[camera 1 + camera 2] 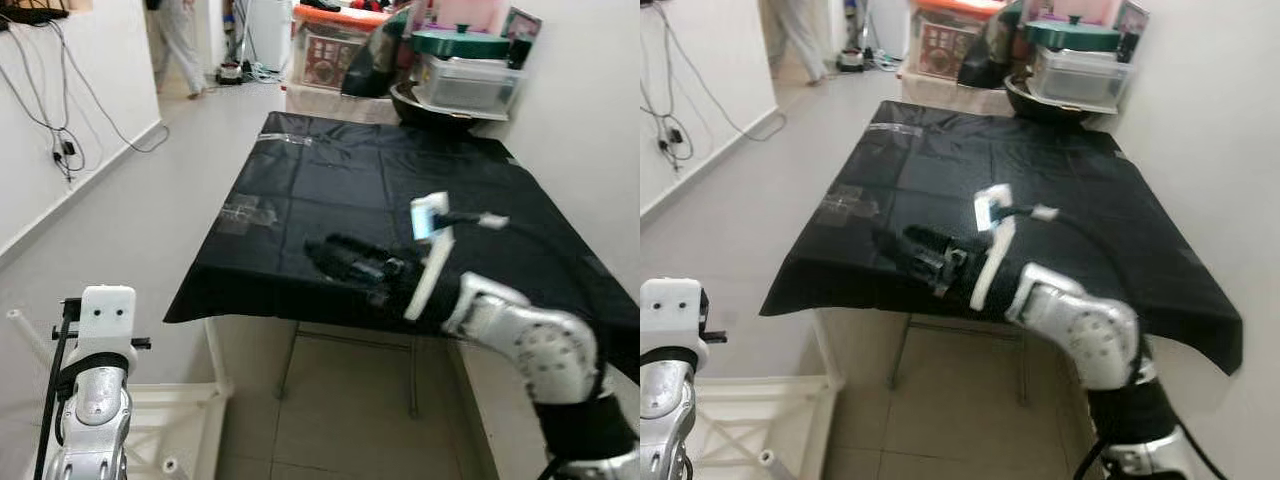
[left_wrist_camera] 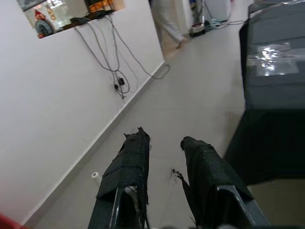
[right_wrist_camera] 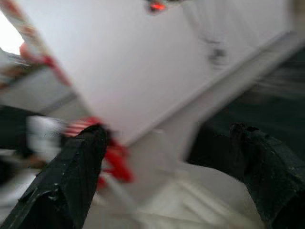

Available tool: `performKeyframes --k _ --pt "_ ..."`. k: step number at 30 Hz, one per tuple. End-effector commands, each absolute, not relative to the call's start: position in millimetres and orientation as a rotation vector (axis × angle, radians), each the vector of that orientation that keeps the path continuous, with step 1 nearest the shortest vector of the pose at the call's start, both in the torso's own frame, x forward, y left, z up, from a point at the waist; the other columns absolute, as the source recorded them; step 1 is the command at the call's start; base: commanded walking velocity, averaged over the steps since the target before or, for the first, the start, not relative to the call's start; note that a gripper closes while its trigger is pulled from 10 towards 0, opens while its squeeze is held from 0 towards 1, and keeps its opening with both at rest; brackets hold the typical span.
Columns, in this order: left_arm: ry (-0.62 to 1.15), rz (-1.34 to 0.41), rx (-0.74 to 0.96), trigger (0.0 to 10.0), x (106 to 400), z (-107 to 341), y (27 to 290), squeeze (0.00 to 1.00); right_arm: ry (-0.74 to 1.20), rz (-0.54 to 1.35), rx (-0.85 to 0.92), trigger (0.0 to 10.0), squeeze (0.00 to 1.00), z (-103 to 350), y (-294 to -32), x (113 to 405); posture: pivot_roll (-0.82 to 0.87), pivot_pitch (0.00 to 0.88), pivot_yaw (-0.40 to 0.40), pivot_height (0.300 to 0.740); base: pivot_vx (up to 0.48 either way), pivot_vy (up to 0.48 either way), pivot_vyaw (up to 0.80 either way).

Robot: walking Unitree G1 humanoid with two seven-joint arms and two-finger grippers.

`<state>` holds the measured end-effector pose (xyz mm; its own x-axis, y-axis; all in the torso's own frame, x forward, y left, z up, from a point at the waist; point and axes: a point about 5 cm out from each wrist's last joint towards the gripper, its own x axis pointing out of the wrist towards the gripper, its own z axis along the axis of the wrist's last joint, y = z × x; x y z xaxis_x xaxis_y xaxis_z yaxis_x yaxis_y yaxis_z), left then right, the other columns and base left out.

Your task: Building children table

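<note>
Left eye view: right pincer [image 1: 335, 258] spread wide above black worktop [image 1: 330, 180], grasping nothing. White table frame [image 1: 170, 420] down on floor, beside left pincer [image 2: 167, 157], spread too. Could bump worktop edge.

Silver arms, black elbow bands, white wrist camera mounts; each hand [image 2: 164, 183] has 2 black fingers.

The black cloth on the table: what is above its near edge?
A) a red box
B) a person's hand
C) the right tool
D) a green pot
C: the right tool reaches out over the near edge of the black cloth, fingers apart in the right wrist view.
</note>
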<state>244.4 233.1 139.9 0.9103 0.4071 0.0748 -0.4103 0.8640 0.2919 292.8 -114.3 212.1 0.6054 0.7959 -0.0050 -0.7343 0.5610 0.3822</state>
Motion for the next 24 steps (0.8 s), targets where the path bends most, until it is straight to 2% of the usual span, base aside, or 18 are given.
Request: performKeyframes --k 1,2,6,9,15,24 --pt "0.002 0.421 0.309 10.0 242 138 230 0.0 0.191 0.811 0.287 10.0 0.0 203 -118 299 0.02 0.0 -0.094 0.74 0.0 0.0 0.0" --pt "0.008 0.415 0.3 10.0 241 137 229 0.0 0.196 0.728 0.217 10.0 0.0 194 -120 304 0.02 0.0 -0.092 0.74 0.0 0.0 0.0" --pt "0.012 0.41 0.292 10.0 239 136 228 0.0 0.204 0.655 0.17 10.0 0.0 187 -123 308 0.02 0.0 -0.092 0.74 0.0 0.0 0.0" --pt "0.032 0.386 0.259 10.0 234 131 223 0.0 0.198 0.522 0.092 10.0 0.0 170 -131 312 0.03 0.0 -0.088 0.74 0.0 0.0 0.0" --pt "0.046 0.371 0.248 10.0 232 129 220 0.0 0.179 0.516 0.054 10.0 0.0 163 -127 310 0.03 0.0 -0.088 0.74 0.0 0.0 0.0" --pt "0.057 0.352 0.243 10.0 229 127 218 0.0 0.14 0.474 -0.023 10.0 0.0 157 -124 314 0.04 0.0 -0.086 0.74 0.0 0.31 0.0"
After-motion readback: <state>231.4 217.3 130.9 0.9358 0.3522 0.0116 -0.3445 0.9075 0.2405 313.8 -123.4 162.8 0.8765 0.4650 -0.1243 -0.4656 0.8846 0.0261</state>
